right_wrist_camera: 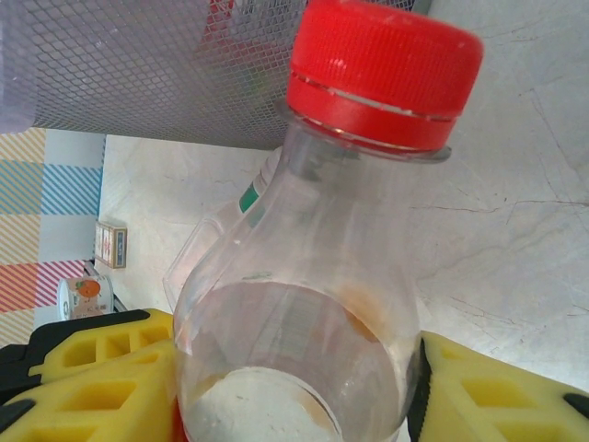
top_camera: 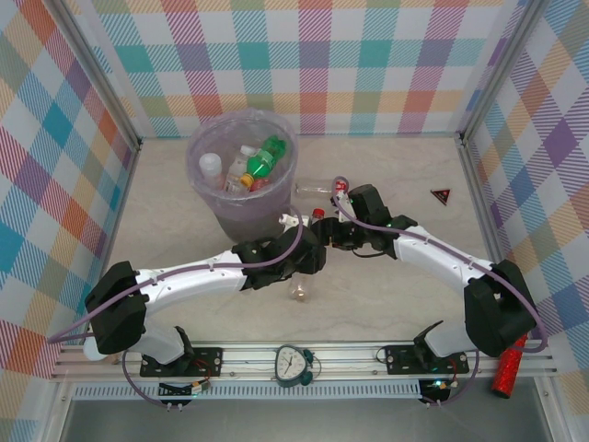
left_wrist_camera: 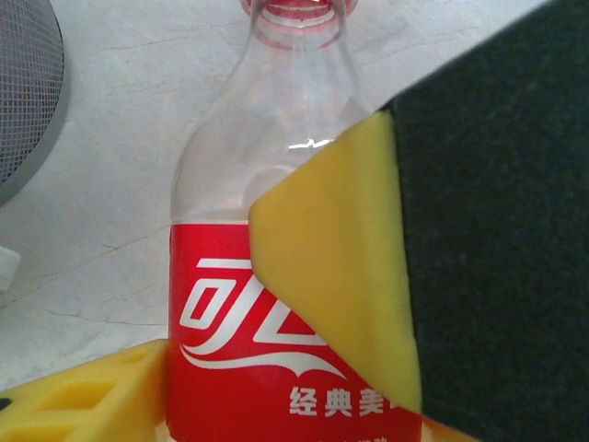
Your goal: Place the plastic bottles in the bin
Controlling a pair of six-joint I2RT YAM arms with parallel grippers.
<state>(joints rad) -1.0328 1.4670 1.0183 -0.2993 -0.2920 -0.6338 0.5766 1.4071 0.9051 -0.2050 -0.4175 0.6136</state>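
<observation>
In the left wrist view a clear bottle with a red label (left_wrist_camera: 239,350) lies lengthwise between my yellow fingers. My left gripper (left_wrist_camera: 267,378) is closing on it, with one pad on each side of the label. My right gripper (right_wrist_camera: 294,391) is shut on a clear bottle with a red cap (right_wrist_camera: 313,276), which points toward the bin's mesh wall (right_wrist_camera: 138,64). From above, both grippers, the left (top_camera: 311,249) and the right (top_camera: 339,232), meet just right of the lilac-lined bin (top_camera: 207,198), which holds several bottles (top_camera: 258,164). Another clear bottle (top_camera: 313,187) lies behind them, and one (top_camera: 300,290) lies under my left arm.
A second clear bottle (right_wrist_camera: 216,235) lies behind the one my right gripper holds. A small clock (top_camera: 293,364) sits at the near rail and a red glittery cylinder (top_camera: 511,368) at the near right. A red triangle marker (top_camera: 441,194) lies far right. A small box (right_wrist_camera: 110,244) and a tin (right_wrist_camera: 85,296) stand beyond.
</observation>
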